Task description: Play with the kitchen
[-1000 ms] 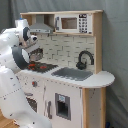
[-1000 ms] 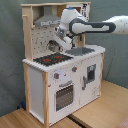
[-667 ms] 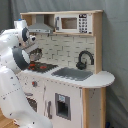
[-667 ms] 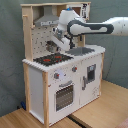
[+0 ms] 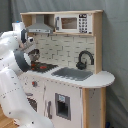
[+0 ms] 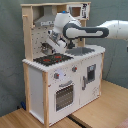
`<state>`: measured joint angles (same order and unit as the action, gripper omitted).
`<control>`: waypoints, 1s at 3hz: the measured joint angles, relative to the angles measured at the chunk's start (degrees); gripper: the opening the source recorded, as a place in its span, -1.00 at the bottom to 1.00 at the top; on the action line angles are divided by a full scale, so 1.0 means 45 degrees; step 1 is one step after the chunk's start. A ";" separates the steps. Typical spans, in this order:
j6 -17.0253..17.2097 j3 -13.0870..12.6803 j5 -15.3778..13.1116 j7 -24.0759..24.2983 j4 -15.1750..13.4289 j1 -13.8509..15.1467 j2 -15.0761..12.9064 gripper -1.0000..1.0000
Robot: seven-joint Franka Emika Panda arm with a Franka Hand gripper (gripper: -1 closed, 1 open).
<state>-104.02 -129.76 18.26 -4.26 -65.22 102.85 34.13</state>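
Observation:
The kitchen [image 5: 75, 80] [image 6: 65, 75] is a tall white and light-wood toy with a grey hood [image 5: 39, 25], a black faucet [image 5: 85, 59], a sink [image 5: 72, 73] and a red-ringed hob [image 5: 42, 66] [image 6: 52, 59]. In the second exterior view its oven door [image 6: 64, 95] and knobs [image 6: 65, 73] face the camera. My gripper [image 5: 33, 54] [image 6: 49, 46] hangs just above the hob's back edge, under the hood, close to the back wall. A small dark, rounded thing sits at the gripper's tip; I cannot tell what it is or whether it is held.
A toy microwave [image 5: 72, 22] sits on the upper shelf. The pegboard side panel [image 6: 31, 37] stands at the second exterior view's left. My white arm [image 6: 100, 31] reaches in over the counter. The kitchen stands on a wooden floor [image 6: 105, 107] before a grey curtain [image 5: 116, 45].
The gripper has come down and moved toward the hob, from under the hood to just above the hob's back edge. The kitchen itself has not changed.

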 joint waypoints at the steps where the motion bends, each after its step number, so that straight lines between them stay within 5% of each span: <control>1: 0.0112 -0.0628 0.0000 -0.0133 0.0745 0.0679 0.0440 -1.00; 2: 0.0658 -0.1028 0.0000 -0.0468 0.1536 0.1318 0.0765 -1.00; 3: 0.1823 -0.1299 0.0000 -0.0994 0.1637 0.1395 0.0780 -1.00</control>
<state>-95.82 -135.61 18.26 -8.73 -57.85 109.13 37.64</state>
